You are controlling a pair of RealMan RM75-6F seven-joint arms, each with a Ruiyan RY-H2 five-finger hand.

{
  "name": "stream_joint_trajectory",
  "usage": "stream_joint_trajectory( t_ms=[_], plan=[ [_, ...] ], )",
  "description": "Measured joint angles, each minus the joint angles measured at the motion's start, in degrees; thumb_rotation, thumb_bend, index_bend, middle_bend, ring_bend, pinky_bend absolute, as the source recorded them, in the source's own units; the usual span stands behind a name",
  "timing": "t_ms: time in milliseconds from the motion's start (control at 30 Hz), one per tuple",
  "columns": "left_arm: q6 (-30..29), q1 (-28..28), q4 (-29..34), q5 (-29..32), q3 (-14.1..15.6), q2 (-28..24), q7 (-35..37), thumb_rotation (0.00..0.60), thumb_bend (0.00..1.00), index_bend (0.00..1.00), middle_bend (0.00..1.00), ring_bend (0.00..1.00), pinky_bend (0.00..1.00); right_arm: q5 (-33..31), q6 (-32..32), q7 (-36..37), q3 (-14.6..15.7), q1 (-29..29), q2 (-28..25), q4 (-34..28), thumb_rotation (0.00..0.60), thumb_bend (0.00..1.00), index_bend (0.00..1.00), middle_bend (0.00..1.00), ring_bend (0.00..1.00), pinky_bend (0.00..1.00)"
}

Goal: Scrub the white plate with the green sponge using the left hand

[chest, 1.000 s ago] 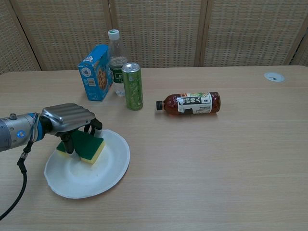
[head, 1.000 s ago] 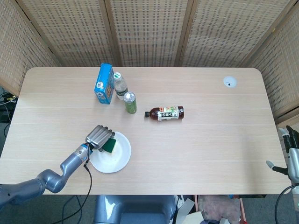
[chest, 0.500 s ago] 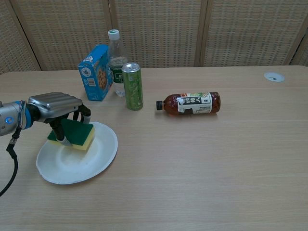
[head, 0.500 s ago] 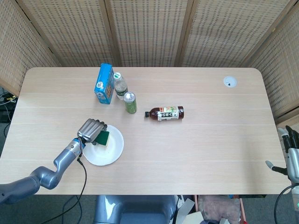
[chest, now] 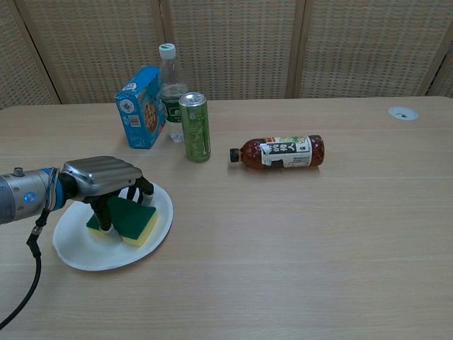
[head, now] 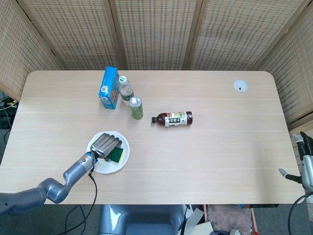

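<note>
Green sponge point(chest: 132, 218) half-hidden under robot hand point(chest: 102, 178)

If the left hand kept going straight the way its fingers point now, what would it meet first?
The left hand holds the green sponge on the white plate, fingers angled down and toward the robot's right. Pushed on, it would likely first cross the plate's right rim, then bare table; depth is unclear.

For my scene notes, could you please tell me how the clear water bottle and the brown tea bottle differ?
The water bottle stands upright behind the green can; the tea bottle lies on its side in the open. The water bottle is clear with a white cap; the tea bottle is brown with a dark cap. Both are capped and rest on the table.
</note>
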State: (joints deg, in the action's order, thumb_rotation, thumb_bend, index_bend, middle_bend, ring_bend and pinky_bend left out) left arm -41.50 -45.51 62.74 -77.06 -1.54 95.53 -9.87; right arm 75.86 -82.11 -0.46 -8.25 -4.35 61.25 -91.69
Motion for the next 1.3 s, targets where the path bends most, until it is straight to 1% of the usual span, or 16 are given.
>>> stream_joint_trajectory(
  t_ms=[233, 467, 700, 1000, 1100, 1300],
  plan=[
    [1.01, 0.21, -5.29, 2.65, -1.03, 1.27, -0.20, 0.600, 0.14, 0.56, 0.43, 0.40, 0.47, 0.23, -0.02, 0.00, 0.06, -0.04, -0.02, 0.01, 0.600, 0.00, 0.06, 0.00, 0.00, 0.00],
    [1.64, 0.49, -8.20, 3.49, -1.81, 1.49, 2.08, 0.600, 0.13, 0.56, 0.43, 0.40, 0.47, 0.29, -0.14, -0.16, 0.10, 0.01, -0.02, -0.13, 0.600, 0.00, 0.06, 0.00, 0.00, 0.00],
    [1.27, 0.48, -5.77, 1.71, -1.11, 0.99, 2.75, 0.600, 0.13, 0.56, 0.43, 0.40, 0.47, 0.26, -0.12, -0.49, 0.12, -0.05, 0.11, -0.20, 0.600, 0.00, 0.06, 0.00, 0.00, 0.00],
    [0.18, 0.21, -0.52, -0.11, -0.31, 0.17, 1.53, 0.600, 0.13, 0.56, 0.43, 0.40, 0.47, 0.06, -0.01, -0.34, 0.06, -0.05, 0.04, -0.19, 0.600, 0.00, 0.06, 0.00, 0.00, 0.00],
    [0.23, 0.19, -0.45, 0.09, -0.25, 0.22, 0.83, 0.600, 0.13, 0.56, 0.43, 0.40, 0.47, 0.10, -0.04, -0.24, 0.06, -0.02, -0.01, -0.16, 0.600, 0.00, 0.06, 0.00, 0.00, 0.00],
    [0.71, 0.21, -2.71, 1.66, -0.86, 0.49, 0.22, 0.600, 0.13, 0.56, 0.43, 0.40, 0.47, 0.13, -0.10, -0.18, 0.04, -0.01, -0.03, -0.14, 0.600, 0.00, 0.06, 0.00, 0.00, 0.00]
  ],
)
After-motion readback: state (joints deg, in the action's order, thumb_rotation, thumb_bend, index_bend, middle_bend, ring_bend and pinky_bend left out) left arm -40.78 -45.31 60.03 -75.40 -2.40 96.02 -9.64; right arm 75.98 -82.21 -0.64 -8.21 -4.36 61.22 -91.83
